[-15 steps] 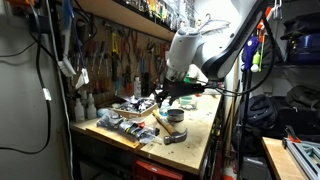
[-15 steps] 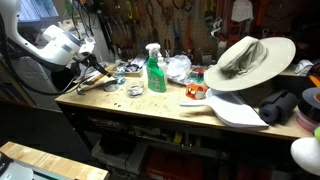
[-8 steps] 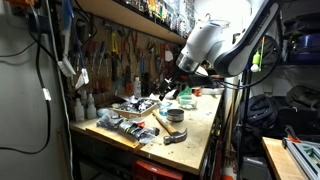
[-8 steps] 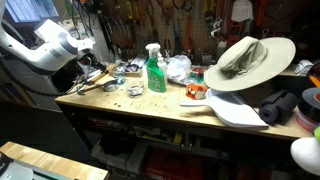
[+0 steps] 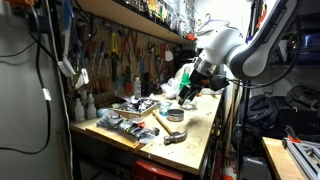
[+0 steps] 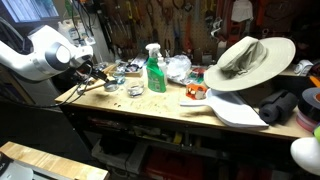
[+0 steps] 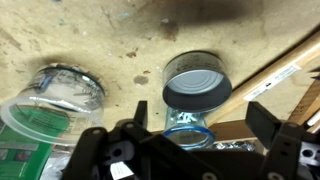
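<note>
My gripper (image 7: 200, 122) hangs over the workbench (image 7: 90, 35), its two dark fingers wide apart and holding nothing. Directly under it stands a small clear jar with a blue rim (image 7: 187, 130) with small metal parts inside. Just beyond the jar is a round grey tin (image 7: 197, 80). A clear plastic cup (image 7: 58, 95) lies to the left, and a wooden handle (image 7: 275, 72) runs diagonally on the right. In both exterior views the gripper (image 5: 188, 93) (image 6: 90, 72) hovers a little above the cluttered end of the bench.
A green spray bottle (image 6: 155, 70), a crumpled clear bag (image 6: 178, 67), a wide-brimmed hat (image 6: 245, 58) and a white dustpan (image 6: 238, 112) sit along the bench. A hammer (image 5: 166, 127) and loose tools lie near the bench end. A tool wall (image 6: 170, 20) stands behind.
The arm has swung away from the tool wall toward the open side of the bench over the last second, carrying the gripper with it. Objects on the bench have not moved.
</note>
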